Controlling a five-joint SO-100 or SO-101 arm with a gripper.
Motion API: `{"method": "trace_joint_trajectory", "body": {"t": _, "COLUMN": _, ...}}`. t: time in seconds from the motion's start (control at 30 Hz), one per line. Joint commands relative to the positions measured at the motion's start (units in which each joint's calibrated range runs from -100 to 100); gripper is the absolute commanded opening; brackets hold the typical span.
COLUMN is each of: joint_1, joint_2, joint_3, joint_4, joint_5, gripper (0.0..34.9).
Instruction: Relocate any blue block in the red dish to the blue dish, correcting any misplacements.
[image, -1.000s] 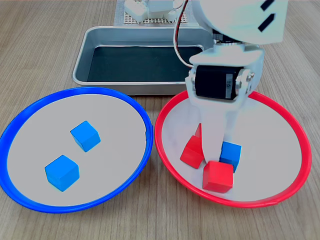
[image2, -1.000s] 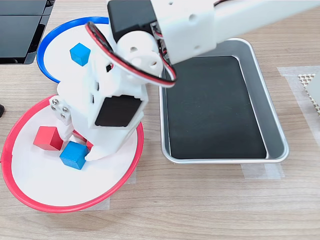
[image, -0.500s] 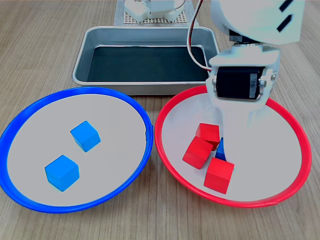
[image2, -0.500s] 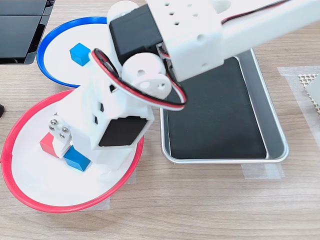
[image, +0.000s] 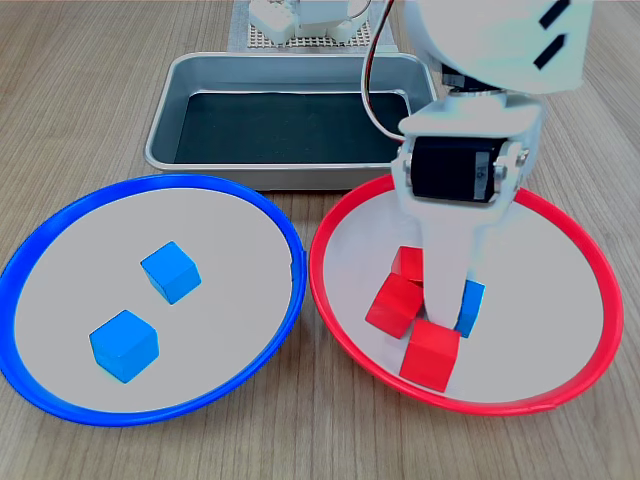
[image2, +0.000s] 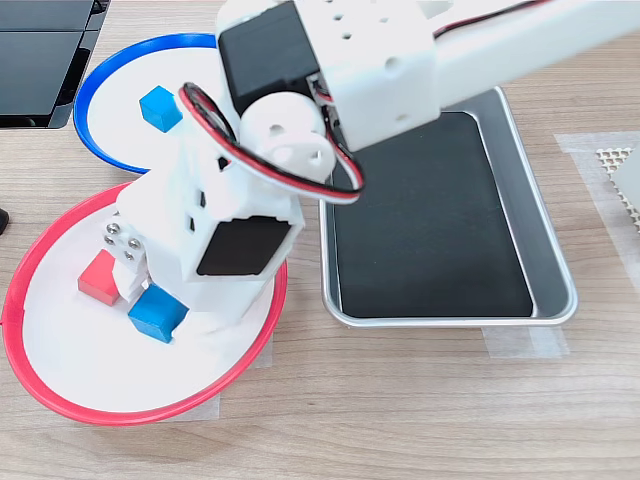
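Blue block (image: 471, 305) sat inside the red dish (image: 580, 258), pressed against the white gripper (image: 446, 300) that reached down into the dish. In the first exterior view only a sliver of the block showed on the right of the gripper's finger; in the second exterior view the block (image2: 157, 312) was plainer, lying just below the gripper's tip (image2: 140, 290) with a red cube (image2: 99, 277) close on the second exterior view's left. Whether the jaws were apart or clamped on the block, I could not tell, since the arm's body hid them. Three red cubes (image: 431, 353) crowded around the gripper in the first exterior view. The blue dish (image: 60, 222) lay beside the red one, their rims almost touching, and held two more blue cubes (image: 170, 271), well apart from the gripper. A metal tray (image: 200, 70) stood behind both dishes on the wooden table (image: 80, 90).
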Motion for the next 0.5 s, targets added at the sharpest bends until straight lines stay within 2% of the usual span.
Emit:
{"method": "trace_joint_trajectory", "body": {"t": 0.0, "joint_1": 0.8, "joint_2": -1.7, "joint_3": 0.3, "joint_4": 0.2, "joint_5": 0.2, "gripper": 12.7}}
{"method": "trace_joint_trajectory", "body": {"t": 0.17, "joint_1": 0.7, "joint_2": -1.9, "joint_3": 0.7, "joint_4": 0.1, "joint_5": 0.3, "gripper": 10.8}}
{"method": "trace_joint_trajectory", "body": {"t": 0.47, "joint_1": -0.2, "joint_2": -2.2, "joint_3": -0.4, "joint_4": -0.2, "joint_5": 1.9, "gripper": 2.6}}
